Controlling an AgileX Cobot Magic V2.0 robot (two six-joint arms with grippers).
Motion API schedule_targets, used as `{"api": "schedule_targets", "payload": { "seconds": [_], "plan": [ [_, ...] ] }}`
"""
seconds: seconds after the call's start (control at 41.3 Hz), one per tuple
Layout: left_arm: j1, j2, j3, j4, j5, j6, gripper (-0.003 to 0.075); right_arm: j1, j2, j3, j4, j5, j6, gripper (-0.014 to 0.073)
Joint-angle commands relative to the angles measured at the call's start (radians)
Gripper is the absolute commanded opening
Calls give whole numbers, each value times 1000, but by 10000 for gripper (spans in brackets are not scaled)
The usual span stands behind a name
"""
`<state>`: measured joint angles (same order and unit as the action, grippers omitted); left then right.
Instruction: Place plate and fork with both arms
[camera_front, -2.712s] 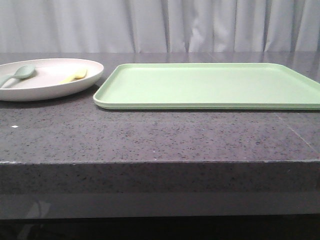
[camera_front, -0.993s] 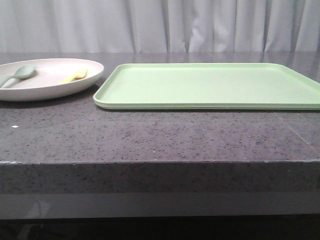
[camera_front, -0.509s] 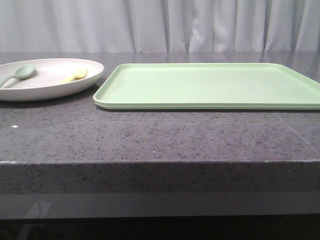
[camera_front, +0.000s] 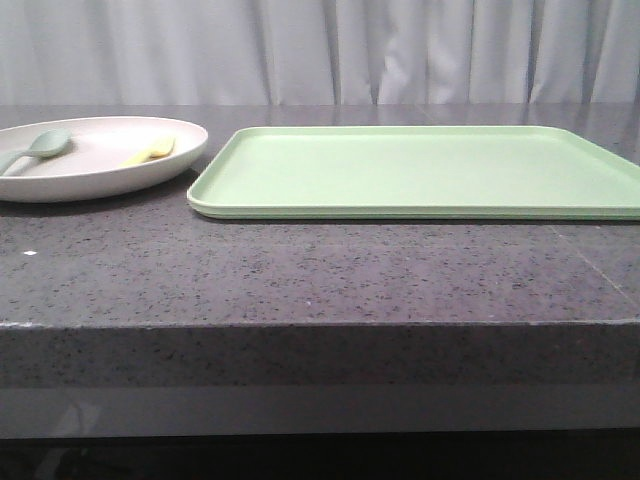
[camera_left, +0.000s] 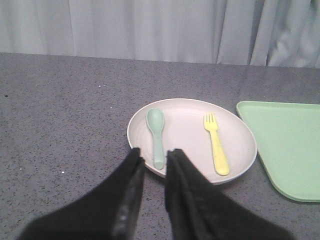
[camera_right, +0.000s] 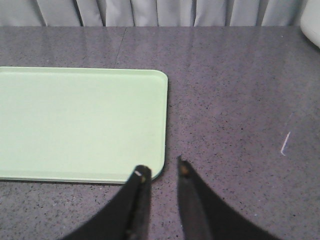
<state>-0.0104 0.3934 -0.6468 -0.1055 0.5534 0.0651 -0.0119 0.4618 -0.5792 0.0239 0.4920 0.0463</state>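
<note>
Fingers hover over speckled dark countertop, curtain behind.

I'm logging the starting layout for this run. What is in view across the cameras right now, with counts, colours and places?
plate: 1, off-white with a pink tint, on the table's left part, beside the tray.
fork: 1, pale yellow, lying in the plate, on the tray's side.
spoon: 1, grey-green, lying in the plate, apart from the fork.
tray: 1, light green, rectangular, bare, centre to right of the table.
table: 1, dark speckled grey stone.
curtain: pale grey, behind the table.
left claw: 1, black, slightly open, holding nothing, near the plate's rim.
right claw: 1, black, slightly open, holding nothing, by the tray's corner.
</note>
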Motion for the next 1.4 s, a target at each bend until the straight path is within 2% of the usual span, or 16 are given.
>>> {"api": "schedule_targets", "payload": {
  "seconds": [0.0, 0.048, 0.121, 0.727, 1.211, 1.38],
  "plan": [
    [1, 14, -26, 20, -72, -9, 439, -4, 15, -33, 4, -71, -8, 463],
    [1, 14, -26, 22, -80, -9, 531, -4, 15, -33, 4, -71, -8, 540],
    [1, 14, -26, 20, -80, -9, 586, -4, 15, -33, 4, -71, -8, 585],
    [1, 37, -28, 32, -106, -9, 586, -4, 15, -33, 4, -71, -8, 582],
    [3, 518, -261, 52, 209, -9, 585, -4, 15, -33, 4, -71, -8, 582],
    [86, 704, -370, 16, 236, 9, 585, -4, 15, -33, 4, -70, -8, 582]
  ]
}}
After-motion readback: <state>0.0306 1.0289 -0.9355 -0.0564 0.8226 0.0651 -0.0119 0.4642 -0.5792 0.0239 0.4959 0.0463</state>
